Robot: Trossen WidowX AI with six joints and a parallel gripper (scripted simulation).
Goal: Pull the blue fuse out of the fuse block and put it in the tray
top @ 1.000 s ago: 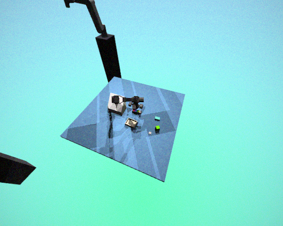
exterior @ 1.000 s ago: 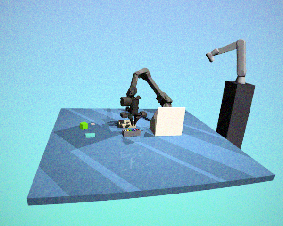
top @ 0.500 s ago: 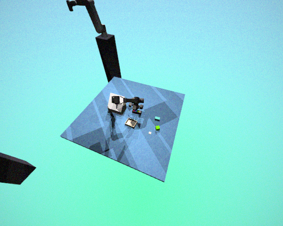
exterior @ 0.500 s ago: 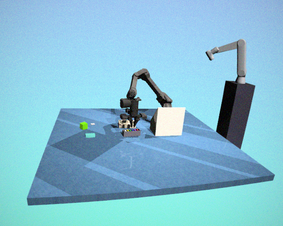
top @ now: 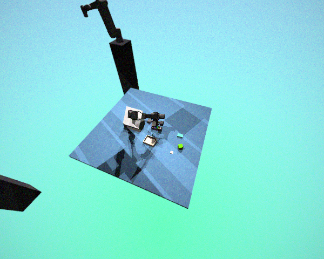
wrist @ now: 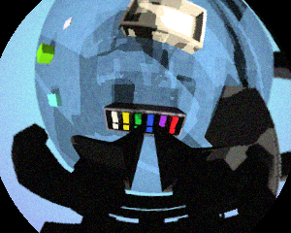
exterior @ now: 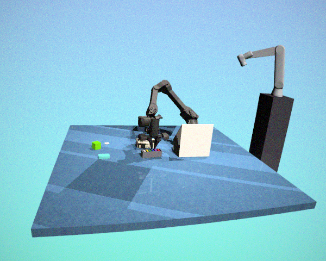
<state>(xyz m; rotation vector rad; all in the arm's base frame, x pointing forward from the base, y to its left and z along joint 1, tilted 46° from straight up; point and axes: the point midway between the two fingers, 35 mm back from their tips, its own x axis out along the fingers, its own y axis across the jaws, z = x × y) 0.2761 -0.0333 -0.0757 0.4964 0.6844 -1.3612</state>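
Note:
The fuse block [top: 156, 129] [exterior: 151, 154] [wrist: 145, 108] stands on the table with a row of coloured fuses in it. The blue fuse [wrist: 149, 121] sits in the row between the green fuse [wrist: 138, 119] and the purple fuse [wrist: 163, 120]. My gripper [exterior: 152, 148] [wrist: 149, 126] points down just above the block at the blue fuse, its fingers a narrow gap apart with nothing seen held. Whether the tips reach beside the fuse's head cannot be told. The tray [top: 147, 143] [exterior: 143, 144] [wrist: 175, 43] lies a little away from the block; no fuse shows in it.
A large white box [top: 133, 122] [exterior: 196, 140] stands near the arm's base. A green cube [top: 180, 146] [exterior: 95, 145] [wrist: 46, 53], a cyan block [top: 180, 135] [exterior: 103, 156] [wrist: 54, 99] and a small white square [top: 171, 152] [exterior: 106, 143] [wrist: 68, 22] lie off to one side.

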